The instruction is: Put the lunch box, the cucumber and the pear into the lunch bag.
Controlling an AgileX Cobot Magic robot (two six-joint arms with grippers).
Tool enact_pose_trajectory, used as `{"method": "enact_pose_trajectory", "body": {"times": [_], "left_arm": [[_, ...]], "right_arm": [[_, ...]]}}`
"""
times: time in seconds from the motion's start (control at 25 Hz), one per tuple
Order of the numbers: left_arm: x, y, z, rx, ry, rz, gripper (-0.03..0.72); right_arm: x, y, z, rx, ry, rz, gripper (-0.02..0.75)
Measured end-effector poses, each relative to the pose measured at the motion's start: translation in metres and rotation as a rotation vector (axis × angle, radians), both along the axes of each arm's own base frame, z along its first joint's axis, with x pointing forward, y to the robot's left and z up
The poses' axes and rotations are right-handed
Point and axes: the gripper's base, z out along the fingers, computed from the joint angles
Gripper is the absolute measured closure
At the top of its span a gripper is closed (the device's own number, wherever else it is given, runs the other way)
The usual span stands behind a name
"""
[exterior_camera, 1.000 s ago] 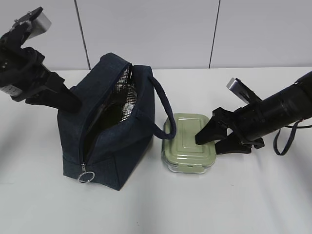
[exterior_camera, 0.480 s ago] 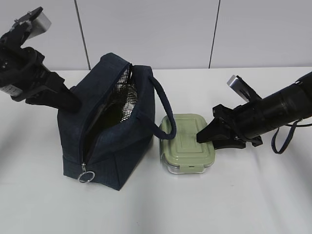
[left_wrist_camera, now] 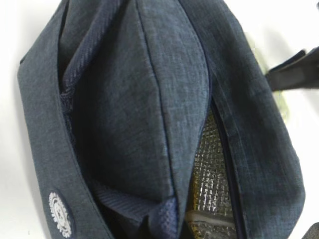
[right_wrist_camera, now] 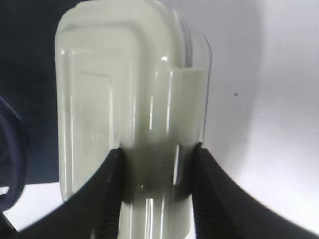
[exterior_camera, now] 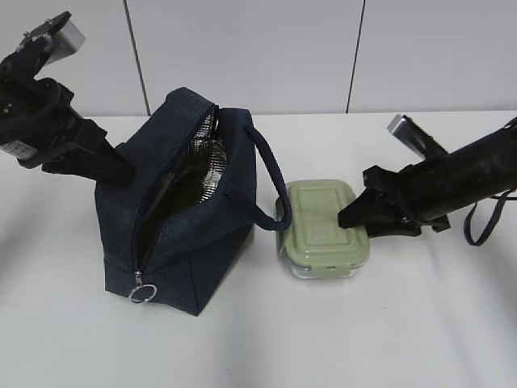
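Note:
The navy lunch bag (exterior_camera: 202,234) stands on the white table with its zipper undone and its silver lining (exterior_camera: 212,162) showing. My left gripper (exterior_camera: 121,174) is shut on the bag's upper left wall. In the left wrist view the lunch bag (left_wrist_camera: 149,99) fills the frame and the fingers are hidden. The sage-lidded lunch box (exterior_camera: 319,218) sits just right of the bag. My right gripper (exterior_camera: 349,218) is shut on the box's right end. In the right wrist view both fingers press the sides of the lunch box (right_wrist_camera: 124,89) at my right gripper (right_wrist_camera: 157,159). Cucumber and pear are hidden.
The bag's loop handle (exterior_camera: 271,178) arches over toward the box's left edge. A metal ring pull (exterior_camera: 144,293) hangs at the bag's lower front corner. A grey panelled wall (exterior_camera: 242,48) runs behind the table.
My right gripper has closed on the lunch box and drawn it slightly to the right, turning it a little. The left arm and the bag have stayed still.

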Motion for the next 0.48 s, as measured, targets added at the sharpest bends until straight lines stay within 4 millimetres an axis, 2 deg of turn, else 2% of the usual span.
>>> {"method": "enact_pose_trajectory", "body": {"times": [0.08,0.24,0.36,0.48], "left_arm": [[0.000,0.000,0.000,0.000,0.000,0.000,0.676],[0.000,0.000,0.000,0.000,0.000,0.000,0.676],[0.000,0.000,0.000,0.000,0.000,0.000,0.677],[0.000,0.000,0.000,0.000,0.000,0.000,0.677]], "right_arm": [[0.000,-0.017,0.018,-0.003,-0.051,-0.045,0.464],[-0.004,-0.035,0.049,0.021,-0.123,-0.083,0.465],[-0.007,-0.032,0.075,0.067,-0.185,-0.040,0.465],[-0.007,-0.023,0.117,0.164,-0.298,0.001,0.465]]}}
